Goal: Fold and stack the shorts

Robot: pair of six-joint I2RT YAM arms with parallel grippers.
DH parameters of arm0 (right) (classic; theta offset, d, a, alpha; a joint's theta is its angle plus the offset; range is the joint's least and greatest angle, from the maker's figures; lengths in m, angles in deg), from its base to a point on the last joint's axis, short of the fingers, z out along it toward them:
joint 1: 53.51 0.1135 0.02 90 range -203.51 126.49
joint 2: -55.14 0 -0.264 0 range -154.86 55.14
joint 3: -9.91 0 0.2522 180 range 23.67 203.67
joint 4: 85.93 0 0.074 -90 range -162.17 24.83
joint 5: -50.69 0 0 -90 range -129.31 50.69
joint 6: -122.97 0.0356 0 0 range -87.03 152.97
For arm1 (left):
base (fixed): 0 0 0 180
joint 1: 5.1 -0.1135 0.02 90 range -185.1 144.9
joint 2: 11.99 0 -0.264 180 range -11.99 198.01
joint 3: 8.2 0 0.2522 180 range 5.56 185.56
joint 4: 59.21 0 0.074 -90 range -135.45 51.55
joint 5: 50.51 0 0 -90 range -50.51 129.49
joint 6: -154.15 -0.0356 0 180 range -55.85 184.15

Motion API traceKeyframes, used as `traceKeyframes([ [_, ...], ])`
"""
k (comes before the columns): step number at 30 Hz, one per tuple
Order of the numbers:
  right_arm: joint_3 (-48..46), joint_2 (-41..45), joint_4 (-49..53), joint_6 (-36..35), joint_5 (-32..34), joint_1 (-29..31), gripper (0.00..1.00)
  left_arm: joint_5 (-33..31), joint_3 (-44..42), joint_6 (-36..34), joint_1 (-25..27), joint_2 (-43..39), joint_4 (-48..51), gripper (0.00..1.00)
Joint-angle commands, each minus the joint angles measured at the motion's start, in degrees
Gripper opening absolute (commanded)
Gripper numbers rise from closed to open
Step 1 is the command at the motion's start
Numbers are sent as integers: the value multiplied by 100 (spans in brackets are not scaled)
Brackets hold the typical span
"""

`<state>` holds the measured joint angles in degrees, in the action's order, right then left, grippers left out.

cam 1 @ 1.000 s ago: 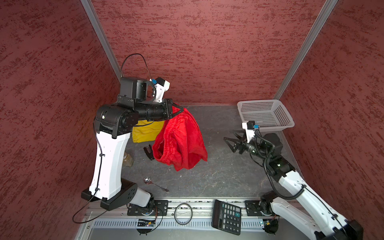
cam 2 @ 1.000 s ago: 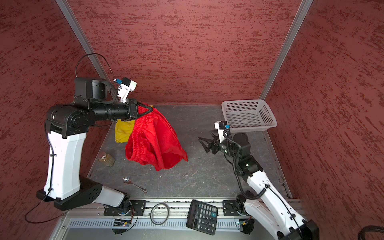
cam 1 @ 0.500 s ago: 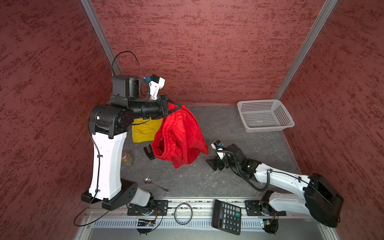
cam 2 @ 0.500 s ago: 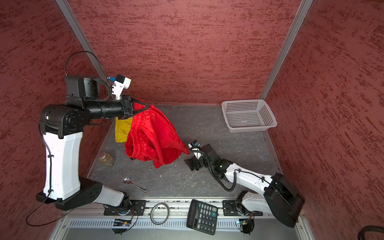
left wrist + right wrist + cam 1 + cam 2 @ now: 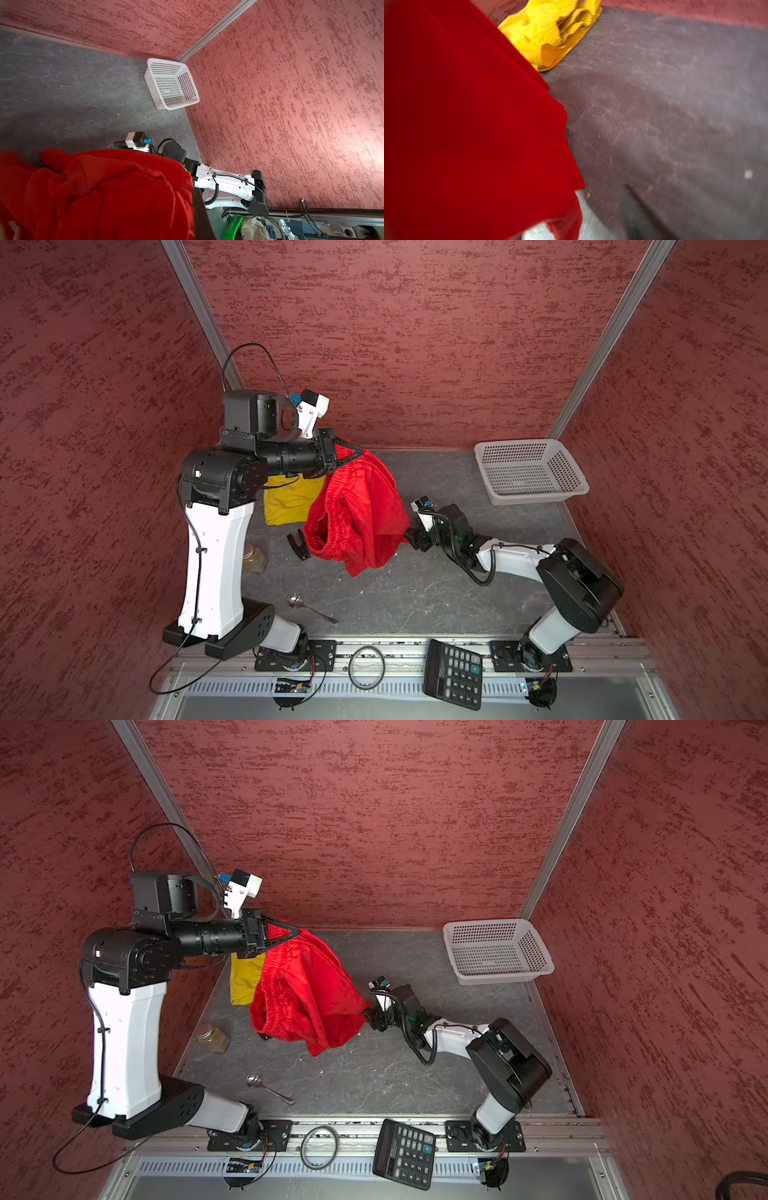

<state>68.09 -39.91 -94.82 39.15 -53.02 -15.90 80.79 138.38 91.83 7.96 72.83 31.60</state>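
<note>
The red shorts (image 5: 357, 514) (image 5: 307, 994) hang bunched from my left gripper (image 5: 353, 452) (image 5: 291, 932), which is raised at the back left and shut on their waistband. Their lower folds reach the table. In the left wrist view the red shorts (image 5: 99, 193) cover the jaws, and one dark finger (image 5: 200, 212) shows beside them. My right gripper (image 5: 409, 537) (image 5: 368, 1017) lies low at the cloth's right edge. In its wrist view the red shorts (image 5: 467, 124) fill the left half. The yellow shorts (image 5: 286, 502) (image 5: 243, 982) (image 5: 550, 31) lie on the table behind.
A white basket (image 5: 530, 472) (image 5: 496, 950) (image 5: 171, 83) stands in the back right corner. A small jar (image 5: 254, 558), a black clip-like object (image 5: 297, 545) and a spoon (image 5: 309, 608) lie at the left front. A calculator (image 5: 453, 672) and a ring (image 5: 365, 662) rest on the front rail.
My right arm has swung down from near the basket across the table to the red shorts' right edge, and its jaws have narrowed. The left gripper barely moved, still holding the shorts.
</note>
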Motion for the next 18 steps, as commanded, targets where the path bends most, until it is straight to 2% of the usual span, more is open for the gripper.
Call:
traceKeyframes([
  [1,288,-62,-20,127,-348,-114,14,131,-265,41,-60,-95,-487,0],
  [3,422,23,171,218,-274,-312,0,77,-575,92,-97,-209,-696,0],
  [8,1153,381,1100,468,143,-1262,0,-464,-848,133,-222,-213,-1155,0],
  [11,1920,549,1788,600,396,-1949,0,-137,-997,455,-441,-48,-1891,0],
  [13,2505,618,2227,730,538,-2394,0,216,-745,751,-589,276,-2206,0],
  [18,3938,704,2863,1074,515,-3359,0,807,556,1493,-859,1207,-2891,0],
])
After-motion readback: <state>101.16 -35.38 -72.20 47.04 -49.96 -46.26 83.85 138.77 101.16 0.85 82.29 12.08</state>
